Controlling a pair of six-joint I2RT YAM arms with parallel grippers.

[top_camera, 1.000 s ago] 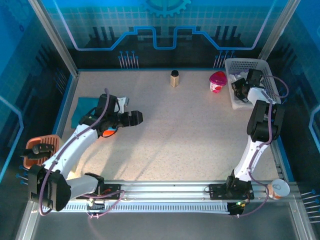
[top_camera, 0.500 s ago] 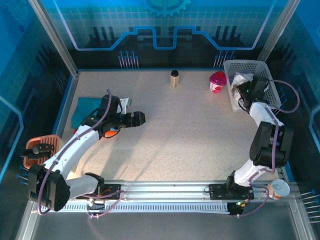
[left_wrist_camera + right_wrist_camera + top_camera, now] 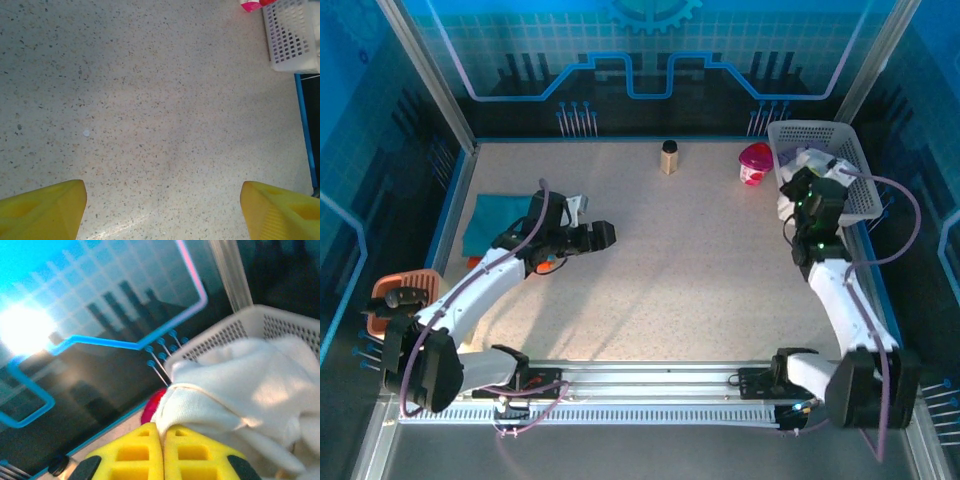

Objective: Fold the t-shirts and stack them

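Retrieval step, I judge: right hand (image 3: 161,432) pinched shut on the white t-shirt (image 3: 240,385) in the basket (image 3: 220,342), far-right corner of the desk (image 3: 700,280); left hand (image 3: 160,210) wide open, empty. Next: draw it out clear.

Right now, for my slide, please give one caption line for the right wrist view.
The right gripper, closed, pinches an edge of the white t-shirt beside the white basket.
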